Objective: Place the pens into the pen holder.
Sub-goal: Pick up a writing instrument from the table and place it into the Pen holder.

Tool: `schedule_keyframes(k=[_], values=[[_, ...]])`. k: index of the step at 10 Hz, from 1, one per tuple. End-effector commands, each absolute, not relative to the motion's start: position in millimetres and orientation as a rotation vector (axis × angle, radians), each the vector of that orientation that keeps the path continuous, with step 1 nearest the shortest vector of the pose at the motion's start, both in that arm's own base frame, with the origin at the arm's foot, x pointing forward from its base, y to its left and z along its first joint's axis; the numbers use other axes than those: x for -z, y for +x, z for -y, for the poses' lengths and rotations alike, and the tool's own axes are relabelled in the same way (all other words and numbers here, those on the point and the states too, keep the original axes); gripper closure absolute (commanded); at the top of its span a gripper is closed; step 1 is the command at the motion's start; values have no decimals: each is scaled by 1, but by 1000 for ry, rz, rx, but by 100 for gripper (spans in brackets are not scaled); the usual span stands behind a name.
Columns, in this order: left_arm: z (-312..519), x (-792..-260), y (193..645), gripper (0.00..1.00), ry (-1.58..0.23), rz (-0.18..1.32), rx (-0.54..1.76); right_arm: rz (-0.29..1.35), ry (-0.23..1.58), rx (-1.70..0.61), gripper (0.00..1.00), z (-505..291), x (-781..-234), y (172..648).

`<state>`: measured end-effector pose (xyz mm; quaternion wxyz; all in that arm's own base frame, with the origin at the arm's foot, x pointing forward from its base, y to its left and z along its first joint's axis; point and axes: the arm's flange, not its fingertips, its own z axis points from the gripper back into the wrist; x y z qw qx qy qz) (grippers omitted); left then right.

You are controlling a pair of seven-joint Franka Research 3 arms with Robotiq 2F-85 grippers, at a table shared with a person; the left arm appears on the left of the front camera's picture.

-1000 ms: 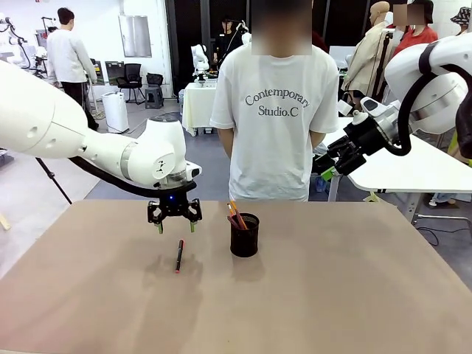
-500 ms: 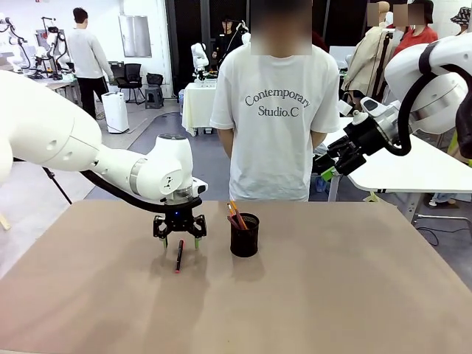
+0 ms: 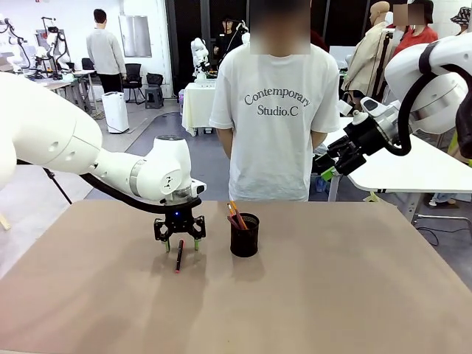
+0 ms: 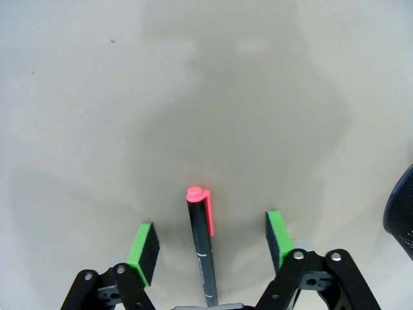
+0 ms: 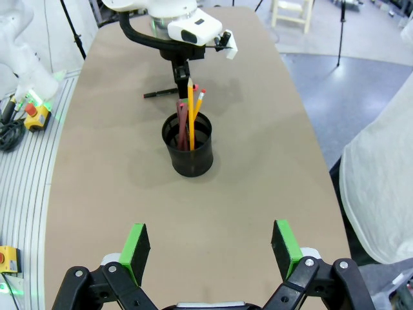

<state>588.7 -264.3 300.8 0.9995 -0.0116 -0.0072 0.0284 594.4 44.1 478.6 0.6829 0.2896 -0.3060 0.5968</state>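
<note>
A black pen with a pink-red cap (image 4: 201,239) lies flat on the tan table, left of the pen holder (image 3: 244,234), a black mesh cup. My left gripper (image 3: 179,240) is down at the table and straddles this pen (image 3: 178,255). Its green pads (image 4: 145,252) stand on either side with a gap to each, so it is open. In the holder (image 5: 188,145) stand a reddish pen and orange-yellow pencils (image 5: 189,110). My right gripper (image 5: 210,248) is open and empty, raised high off to the right (image 3: 324,168), away from the table.
A person in a white T-shirt (image 3: 274,110) stands at the far edge of the table, hands out of sight. The tabletop (image 3: 332,295) is bare to the right of and in front of the holder. A white table (image 3: 413,173) stands behind at the right.
My left gripper has moved right and down, from above the lying pen to astride its upper end. The right arm and the holder have not moved.
</note>
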Motion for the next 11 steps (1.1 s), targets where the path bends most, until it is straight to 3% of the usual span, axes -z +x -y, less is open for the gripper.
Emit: schedule_keyframes(k=[1,3,11], values=[[263,-304,594,58,-31,0,-73,686,633,-1342,0,-46,-480,592],[263,-304,595,97,-24,-13,-70,686,633,-1342,0,-46,-480,592],[262,-310,590,100,-20,-36,-65,686,633,-1342,0,-46,-480,592]])
